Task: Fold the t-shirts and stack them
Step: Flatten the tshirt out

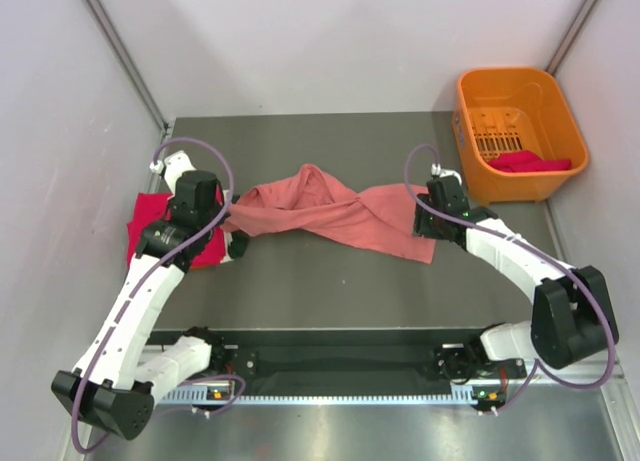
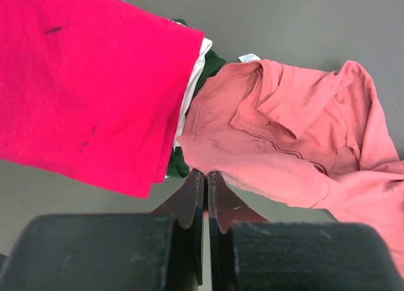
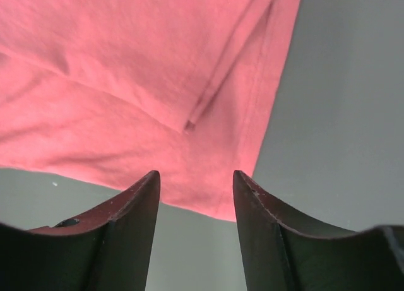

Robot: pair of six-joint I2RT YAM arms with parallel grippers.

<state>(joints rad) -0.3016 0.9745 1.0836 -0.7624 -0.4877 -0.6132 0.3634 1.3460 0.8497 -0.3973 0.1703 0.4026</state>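
Note:
A large salmon-pink t-shirt point(image 1: 325, 211) lies twisted across the middle of the table; it also shows in the left wrist view point(image 2: 284, 133). My left gripper point(image 1: 237, 243) point(image 2: 206, 173) is shut, its tips pinching the shirt's left edge. My right gripper point(image 1: 425, 229) point(image 3: 196, 174) is open, jaws straddling the shirt's right hem point(image 3: 208, 177) just above it. At the far left lies a folded stack with a magenta-red t-shirt point(image 1: 150, 236) point(image 2: 82, 83) on top and white point(image 2: 192, 83) and dark green point(image 2: 211, 64) shirts under it.
An orange plastic basket point(image 1: 470, 111) stands at the back right with a red cloth point(image 1: 530, 162) inside. Grey walls close in the table on the left, back and right. Dark bare tabletop point(image 1: 330, 291) lies in front of the shirt.

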